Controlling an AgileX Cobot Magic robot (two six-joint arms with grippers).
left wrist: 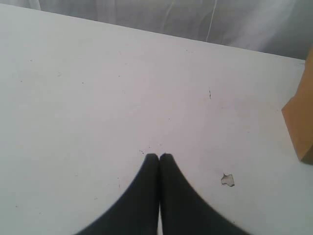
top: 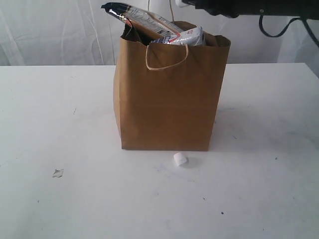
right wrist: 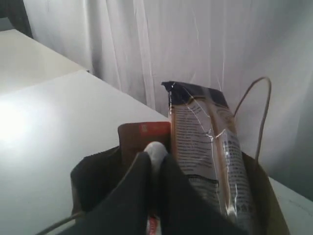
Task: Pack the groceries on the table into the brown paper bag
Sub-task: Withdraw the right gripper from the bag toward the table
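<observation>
While the right hand pinches a small marshmallow, closed tight on it just above the brown paper bag, the left hand hovers shut and empty. Release comes next, I judge; then 1 stray marshmallow, well below that hand on the worktop.

Black, tapered left hand, right hand (arm too).

The brown paper bag hid the lower end of the long dark-topped packet, whose print was too blurred to read.
</observation>
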